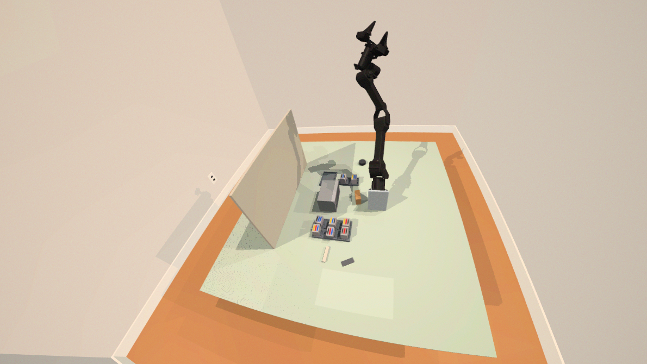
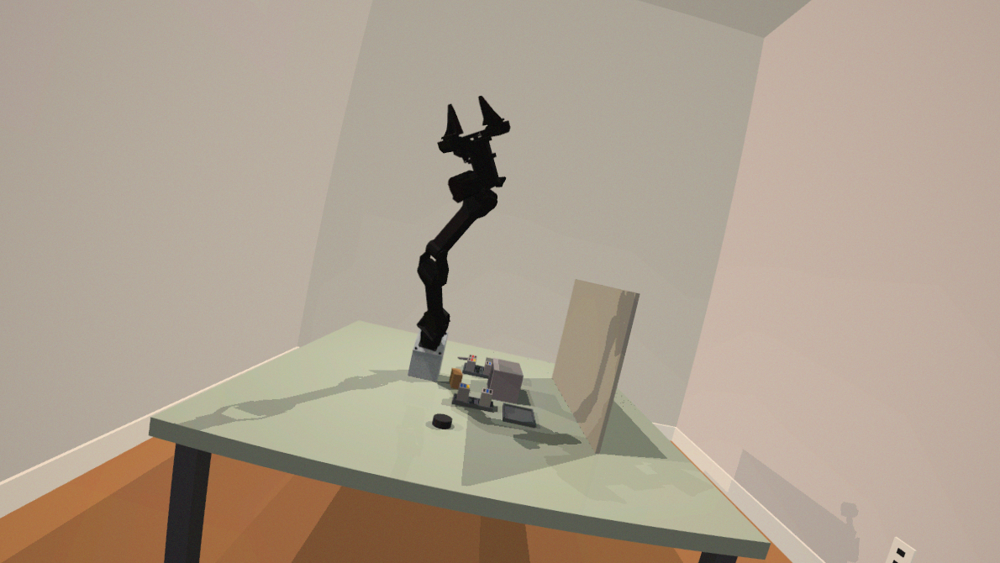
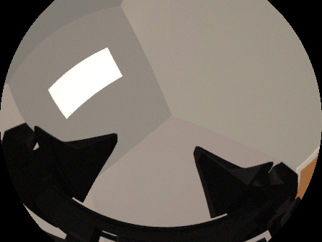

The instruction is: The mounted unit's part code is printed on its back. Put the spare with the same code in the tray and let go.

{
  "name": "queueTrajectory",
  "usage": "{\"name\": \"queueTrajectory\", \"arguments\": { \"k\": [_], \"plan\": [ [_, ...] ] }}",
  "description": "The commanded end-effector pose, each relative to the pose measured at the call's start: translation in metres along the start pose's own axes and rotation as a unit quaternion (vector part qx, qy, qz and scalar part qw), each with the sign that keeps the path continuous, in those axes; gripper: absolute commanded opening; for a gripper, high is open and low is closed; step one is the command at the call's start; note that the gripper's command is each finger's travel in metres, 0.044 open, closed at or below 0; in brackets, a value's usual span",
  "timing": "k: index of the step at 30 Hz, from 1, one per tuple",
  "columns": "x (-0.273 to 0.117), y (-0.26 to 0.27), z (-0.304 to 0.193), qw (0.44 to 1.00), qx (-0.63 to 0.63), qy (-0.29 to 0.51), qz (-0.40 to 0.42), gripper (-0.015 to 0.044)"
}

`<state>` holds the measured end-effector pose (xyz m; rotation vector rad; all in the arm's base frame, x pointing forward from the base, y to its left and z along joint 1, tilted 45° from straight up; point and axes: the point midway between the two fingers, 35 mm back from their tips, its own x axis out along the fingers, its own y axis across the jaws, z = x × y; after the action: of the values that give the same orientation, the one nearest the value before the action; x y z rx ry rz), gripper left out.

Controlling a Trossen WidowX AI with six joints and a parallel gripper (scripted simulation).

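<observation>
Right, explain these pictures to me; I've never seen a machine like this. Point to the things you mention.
The machine is one black robot arm, bolted to a grey block point(image 1: 378, 201) point(image 2: 425, 363) on a green table point(image 1: 421, 253) point(image 2: 314, 419). Its gripper point(image 1: 380, 26) point(image 2: 465, 100) point(image 3: 157, 145) is a two-fingered claw: open, pointing upward, holding nothing.

One picture looks down from above, one looks across from the table's side, and the third comes from the arm's wrist, seeing the fingers against walls.

On the table are a large upright board point(image 1: 271, 180) point(image 2: 587, 356), a grey box point(image 1: 328, 194) point(image 2: 506, 377), holders with small striped blocks, a shallow tray point(image 2: 518, 415), an orange block point(image 1: 357, 196) point(image 2: 455, 378) and a black disc point(image 1: 362, 161) point(image 2: 442, 421).
</observation>
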<state>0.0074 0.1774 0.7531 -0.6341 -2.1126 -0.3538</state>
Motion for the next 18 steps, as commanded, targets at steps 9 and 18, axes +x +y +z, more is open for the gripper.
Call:
{"name": "queueTrajectory", "arguments": {
  "k": [9,18],
  "plan": [
    [-0.070,0.175,-0.009,0.927,0.258,0.137,0.233,0.0440],
    [-0.170,0.284,-0.004,0.789,0.391,0.294,0.372,0.0440]
  ]
}}
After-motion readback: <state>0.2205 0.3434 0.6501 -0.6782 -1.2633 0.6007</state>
